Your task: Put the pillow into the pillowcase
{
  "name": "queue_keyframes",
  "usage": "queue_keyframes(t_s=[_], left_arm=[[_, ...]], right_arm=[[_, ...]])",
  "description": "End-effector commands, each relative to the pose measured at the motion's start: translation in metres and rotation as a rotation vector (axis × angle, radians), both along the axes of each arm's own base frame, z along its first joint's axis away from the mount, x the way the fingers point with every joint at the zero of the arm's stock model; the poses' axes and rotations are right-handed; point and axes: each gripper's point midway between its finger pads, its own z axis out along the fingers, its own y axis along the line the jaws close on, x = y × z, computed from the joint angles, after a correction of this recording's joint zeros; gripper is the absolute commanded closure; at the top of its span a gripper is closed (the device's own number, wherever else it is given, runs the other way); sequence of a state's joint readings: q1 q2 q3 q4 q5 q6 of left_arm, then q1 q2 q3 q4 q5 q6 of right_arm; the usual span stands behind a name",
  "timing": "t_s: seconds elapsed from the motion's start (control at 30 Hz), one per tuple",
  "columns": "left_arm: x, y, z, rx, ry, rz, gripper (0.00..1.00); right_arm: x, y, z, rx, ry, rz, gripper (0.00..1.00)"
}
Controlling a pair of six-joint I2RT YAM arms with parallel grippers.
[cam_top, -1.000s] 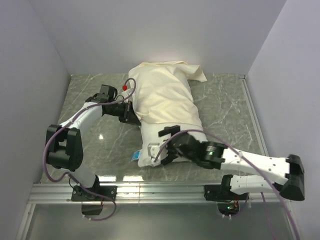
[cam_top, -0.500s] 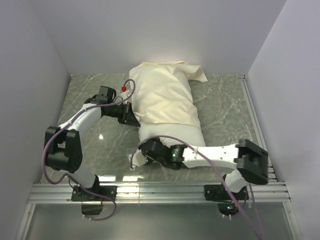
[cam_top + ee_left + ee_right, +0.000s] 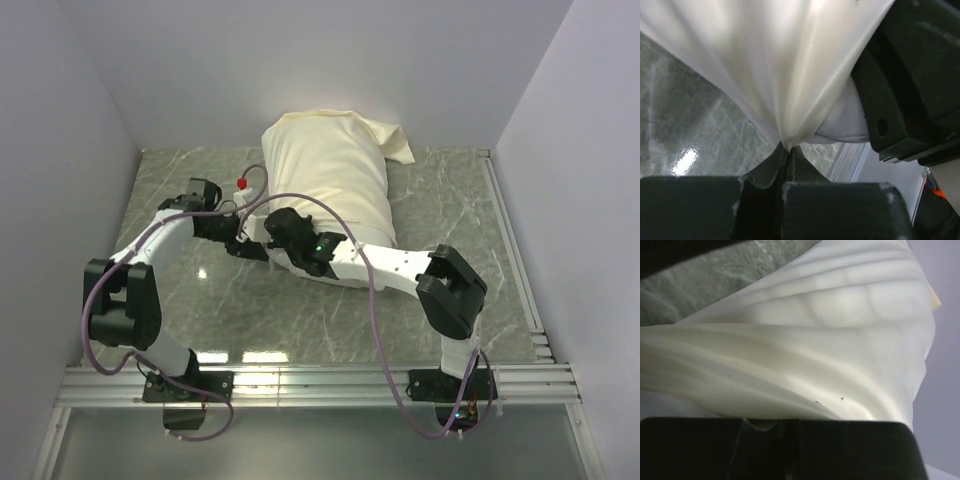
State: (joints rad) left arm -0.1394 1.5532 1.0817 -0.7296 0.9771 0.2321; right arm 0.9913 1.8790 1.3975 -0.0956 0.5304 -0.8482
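Observation:
The cream pillowcase [image 3: 328, 175] lies plump over the pillow at the table's far middle. The right arm hides the pillow's near end in the top view. My left gripper [image 3: 240, 243] sits at the bundle's near-left side. In the left wrist view this gripper [image 3: 786, 150] is shut on a pinched fold of pillowcase [image 3: 775, 65], with the white pillow [image 3: 842, 131] bulging just behind. My right gripper [image 3: 270, 225] reaches across beside it. In its own view the right gripper [image 3: 785, 422] is shut, with taut pillowcase [image 3: 805, 345] folds running down into it and pillow [image 3: 660, 402] at lower left.
The grey marble table [image 3: 450, 215] is boxed in by pale walls on the left, back and right. A metal rail [image 3: 320, 380] runs along the near edge by the arm bases. The right arm's elbow [image 3: 450, 290] juts out at the near right.
The right gripper left the pillow's near end, swung left and toward the back wall, down beside the left gripper, and shut. The pillow and case shifted toward the back wall. The left gripper stayed shut.

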Motion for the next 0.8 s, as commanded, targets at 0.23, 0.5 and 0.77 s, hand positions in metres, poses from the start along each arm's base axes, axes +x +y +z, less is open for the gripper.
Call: queue_keyframes(t_s=[0.23, 0.5, 0.77], left_arm=[[-0.085, -0.019, 0.09, -0.421, 0.393, -0.121, 1.0], [-0.068, -0.016, 0.097, -0.585, 0.383, -0.065, 1.0], [-0.051, -0.017, 0.082, -0.577, 0.417, -0.052, 1.0]], right_arm=[[0.081, -0.085, 0.04, 0.115, -0.232, -0.396, 1.0], [0.05, -0.076, 0.072, 0.239, -0.349, -0.297, 0.83], [0.015, -0.047, 0.113, 0.337, -0.371, -0.198, 0.52]])
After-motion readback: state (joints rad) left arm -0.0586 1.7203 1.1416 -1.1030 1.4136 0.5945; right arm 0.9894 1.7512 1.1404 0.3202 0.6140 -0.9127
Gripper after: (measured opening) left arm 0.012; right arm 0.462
